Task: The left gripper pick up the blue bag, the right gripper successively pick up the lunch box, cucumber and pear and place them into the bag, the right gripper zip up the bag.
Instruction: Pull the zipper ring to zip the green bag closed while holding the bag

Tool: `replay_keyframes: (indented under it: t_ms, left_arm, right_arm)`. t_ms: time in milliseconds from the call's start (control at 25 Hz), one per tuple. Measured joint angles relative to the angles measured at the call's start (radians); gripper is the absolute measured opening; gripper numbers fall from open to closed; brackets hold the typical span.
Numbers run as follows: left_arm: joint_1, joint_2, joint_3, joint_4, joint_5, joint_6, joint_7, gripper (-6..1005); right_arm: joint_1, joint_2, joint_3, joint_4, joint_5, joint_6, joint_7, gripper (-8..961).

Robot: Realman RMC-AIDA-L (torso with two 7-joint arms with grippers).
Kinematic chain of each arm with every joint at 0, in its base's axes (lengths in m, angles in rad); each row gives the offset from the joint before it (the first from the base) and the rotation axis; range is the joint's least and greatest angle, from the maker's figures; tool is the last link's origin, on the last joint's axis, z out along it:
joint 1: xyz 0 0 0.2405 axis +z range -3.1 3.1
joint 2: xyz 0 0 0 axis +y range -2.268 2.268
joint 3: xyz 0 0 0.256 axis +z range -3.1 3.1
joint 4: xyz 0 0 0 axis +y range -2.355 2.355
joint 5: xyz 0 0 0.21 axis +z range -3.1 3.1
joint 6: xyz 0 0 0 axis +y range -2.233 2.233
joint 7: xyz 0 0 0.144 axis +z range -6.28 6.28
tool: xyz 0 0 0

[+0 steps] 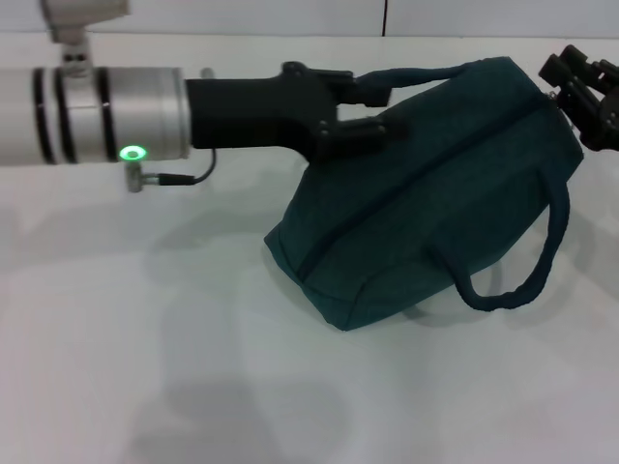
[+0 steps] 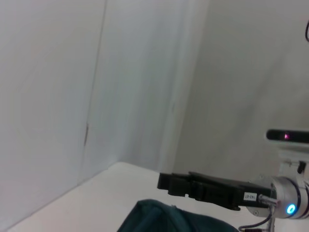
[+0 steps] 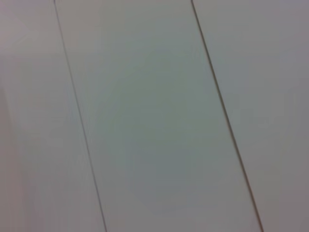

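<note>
Left gripper (image 1: 372, 106) is open by the blue bag (image 1: 426, 193)'s far handle, the bag resting on the table (image 1: 145, 367). Right gripper (image 1: 580, 82) hangs at the bag's far corner; can't tell its fingers.

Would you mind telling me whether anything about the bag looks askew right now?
Yes. The blue bag sits tilted on the white table, the left gripper open by one handle, the other handle hanging loose. The right gripper is at the bag's right end.
</note>
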Motion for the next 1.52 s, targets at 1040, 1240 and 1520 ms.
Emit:
replay_keyframes:
  t_ms: [1040,1240,1520]
  left_arm:
    - [-0.065,-0.003,0.067,-0.039,0.094,-0.133,-0.043,360]
    - [-0.065,0.001,0.067,-0.032,0.124,-0.116,-0.039,152]
    - [-0.057,0.008,0.048,0.019,0.141,-0.072,-0.031,63]
  right_arm:
    - [-0.071,-0.011,0.012,-0.022,0.068,-0.042,-0.014,239]
    - [-0.111,-0.015,0.051,-0.02,0.073,-0.031,-0.106,238]
    - [-0.129,-0.014,0.051,-0.013,0.066,0.032,-0.203,237]
